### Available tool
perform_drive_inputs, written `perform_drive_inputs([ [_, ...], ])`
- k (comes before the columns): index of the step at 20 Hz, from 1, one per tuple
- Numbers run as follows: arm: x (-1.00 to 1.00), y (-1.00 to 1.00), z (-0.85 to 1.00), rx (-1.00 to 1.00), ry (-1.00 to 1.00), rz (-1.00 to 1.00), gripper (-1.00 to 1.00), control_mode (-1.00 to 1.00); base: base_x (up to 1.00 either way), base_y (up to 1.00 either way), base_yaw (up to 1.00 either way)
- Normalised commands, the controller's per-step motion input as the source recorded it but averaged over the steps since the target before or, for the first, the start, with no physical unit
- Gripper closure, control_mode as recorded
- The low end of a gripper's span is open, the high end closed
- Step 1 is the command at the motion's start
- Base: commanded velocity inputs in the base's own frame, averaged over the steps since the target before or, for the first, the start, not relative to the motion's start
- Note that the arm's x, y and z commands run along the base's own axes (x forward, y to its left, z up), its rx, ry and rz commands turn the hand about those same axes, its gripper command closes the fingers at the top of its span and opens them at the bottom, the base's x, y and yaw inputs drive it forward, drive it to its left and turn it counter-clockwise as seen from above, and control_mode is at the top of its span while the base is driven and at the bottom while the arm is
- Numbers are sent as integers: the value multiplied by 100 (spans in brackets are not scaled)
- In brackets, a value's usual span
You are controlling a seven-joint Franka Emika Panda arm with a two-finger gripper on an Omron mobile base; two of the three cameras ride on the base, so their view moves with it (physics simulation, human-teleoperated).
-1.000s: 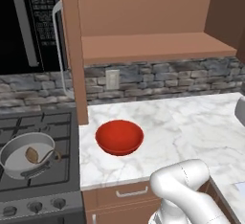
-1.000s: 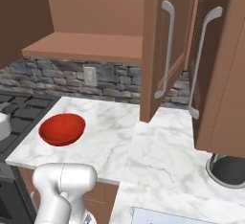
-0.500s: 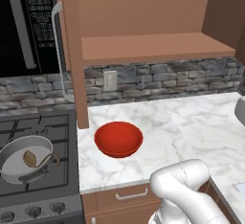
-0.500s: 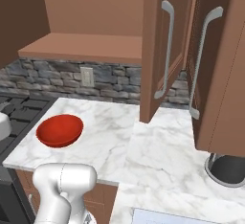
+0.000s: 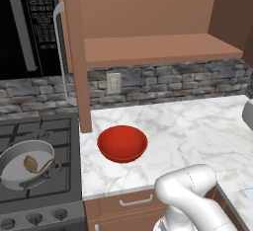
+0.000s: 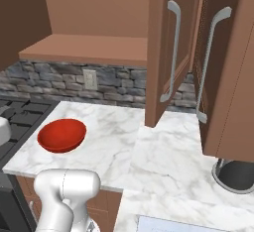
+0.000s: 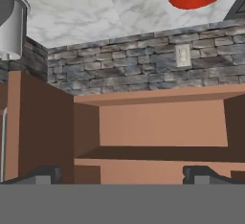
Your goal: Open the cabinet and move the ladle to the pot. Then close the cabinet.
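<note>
The ladle (image 5: 37,165) already lies in the pot (image 5: 24,171) on the stove, its scoop on the pale interior, while the cabinet (image 6: 171,52) stands open with both doors swung wide. The pincer (image 7: 122,174) is spread fully and holds nothing, facing the bare shelf. The risk now is in closing: a wide pincer may slip off the bar handle (image 6: 171,52), or the arm may clip the red bowl (image 5: 122,143) on the desk (image 5: 197,126).

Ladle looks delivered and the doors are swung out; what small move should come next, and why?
Probably reach for a cabinet door handle and start pushing it shut: the ladle already lies in the pot, both doors stand open, and the fingers are spread, holding nothing.
</note>
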Motion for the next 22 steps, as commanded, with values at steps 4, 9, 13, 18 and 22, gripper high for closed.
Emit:
perform_drive_inputs([
  [4, 0, 0, 0, 0, 0, 0, -100, 100, 71, -6, 2],
  [9, 0, 0, 0, 0, 0, 0, -100, 100, 68, -3, 0],
  [13, 0, 0, 0, 0, 0, 0, -100, 100, 58, -20, 20],
  [18, 0, 0, 0, 0, 0, 0, -100, 100, 45, -23, 22],
  [22, 0, 0, 0, 0, 0, 0, -100, 100, 36, -21, 17],
])
